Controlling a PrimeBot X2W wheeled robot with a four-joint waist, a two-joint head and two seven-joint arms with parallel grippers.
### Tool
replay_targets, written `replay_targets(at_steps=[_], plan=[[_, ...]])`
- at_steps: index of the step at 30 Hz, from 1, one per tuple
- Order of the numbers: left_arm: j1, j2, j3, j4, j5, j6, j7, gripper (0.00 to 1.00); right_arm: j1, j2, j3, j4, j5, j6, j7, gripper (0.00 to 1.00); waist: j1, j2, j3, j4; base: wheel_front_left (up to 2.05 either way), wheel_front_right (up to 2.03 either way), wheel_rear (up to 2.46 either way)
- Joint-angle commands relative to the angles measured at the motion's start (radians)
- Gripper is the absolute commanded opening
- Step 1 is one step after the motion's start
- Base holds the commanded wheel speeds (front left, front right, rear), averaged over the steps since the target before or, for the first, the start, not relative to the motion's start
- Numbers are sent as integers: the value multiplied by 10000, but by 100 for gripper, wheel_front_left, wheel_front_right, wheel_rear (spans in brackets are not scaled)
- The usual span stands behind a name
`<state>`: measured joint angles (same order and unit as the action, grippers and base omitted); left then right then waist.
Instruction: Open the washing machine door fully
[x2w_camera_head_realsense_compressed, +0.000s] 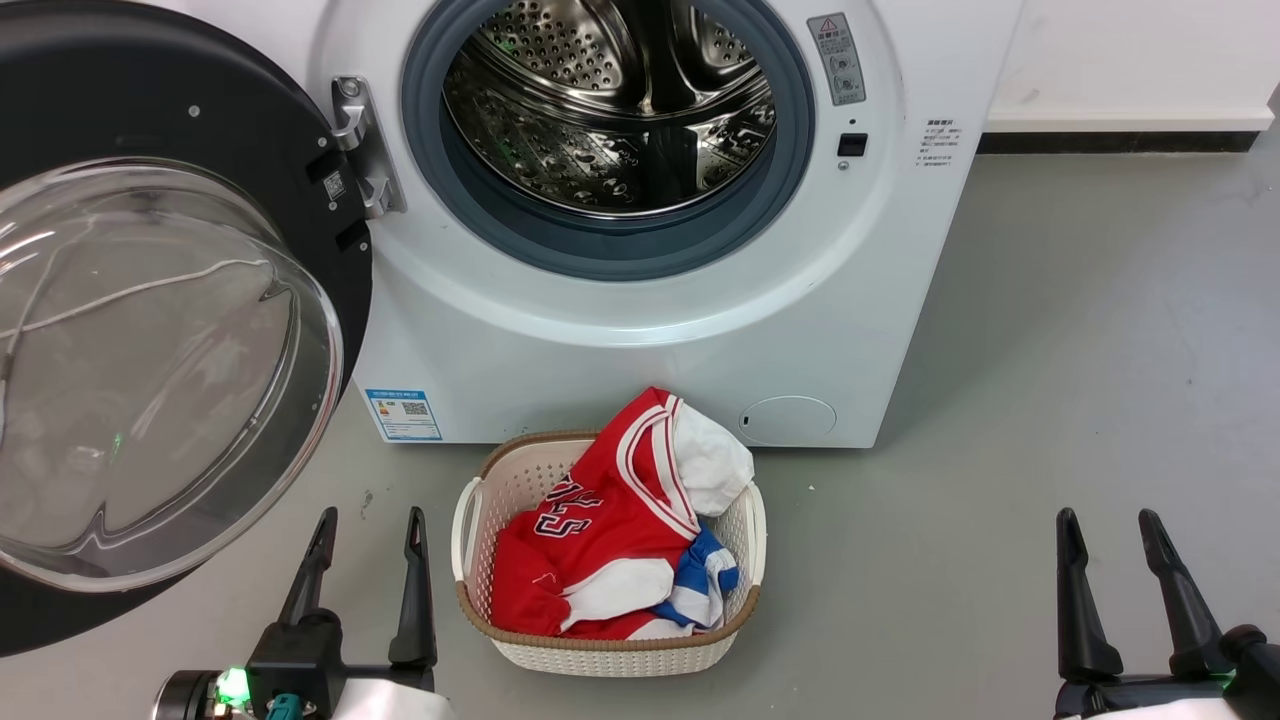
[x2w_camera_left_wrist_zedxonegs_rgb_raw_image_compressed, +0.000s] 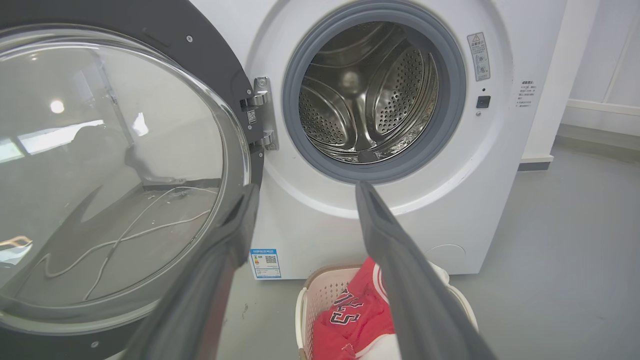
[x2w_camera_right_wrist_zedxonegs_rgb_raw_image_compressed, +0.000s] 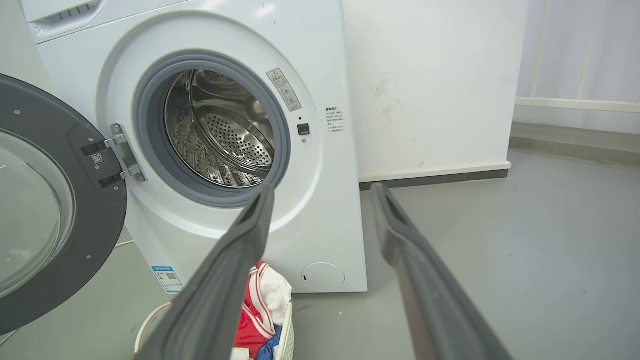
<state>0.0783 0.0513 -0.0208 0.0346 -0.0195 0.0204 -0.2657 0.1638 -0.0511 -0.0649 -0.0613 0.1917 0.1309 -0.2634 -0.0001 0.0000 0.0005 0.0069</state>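
On washing machine (x2w_camera_head_realsense_compressed: 600, 340): blue QR sticker (x2w_camera_head_realsense_compressed: 403, 414), grey warning label (x2w_camera_head_realsense_compressed: 836, 58).

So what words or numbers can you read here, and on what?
Nothing reads clearly.
Red jersey in the white woven basket: dark letters, crumpled, unreadable.
Blue rectangular sticker low on the big white washing machine: QR code, print too small.
Grey warning label beside the steel drum: red triangle sign, print too small.
Small black print on the machine's white front: too small.
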Motion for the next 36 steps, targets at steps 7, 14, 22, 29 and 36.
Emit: replay_targets(at_steps=[7, 14, 22, 29, 36], plan=[[137, 11, 31, 74, 110, 93, 23, 100, -35, 21, 12, 23, -50, -3, -18, 100, 1, 0, -42, 27, 0, 0, 0], [-9, -4, 42, 598, -457, 9, 154, 0, 6, -17, 82, 465, 524, 0, 116, 0, 1, 0, -41, 25, 0, 0, 0], [-200, -4, 173, 736, -1972, -140, 514, 0, -280, -109, 133, 721, 1969, 0, 391, 0, 1, 0, -37, 19, 0, 0, 0], [-362, -5, 278, 851, -3357, -278, 826, 0, -538, -174, 171, 954, 3268, 0, 646, 0, 1, 0, -33, 14, 0, 0, 0], [-518, -6, 386, 972, -4641, -404, 1127, 0, -769, -224, 192, 1158, 4459, -1, 894, 0, 1, 0, -29, 8, 0, 0, 0]])
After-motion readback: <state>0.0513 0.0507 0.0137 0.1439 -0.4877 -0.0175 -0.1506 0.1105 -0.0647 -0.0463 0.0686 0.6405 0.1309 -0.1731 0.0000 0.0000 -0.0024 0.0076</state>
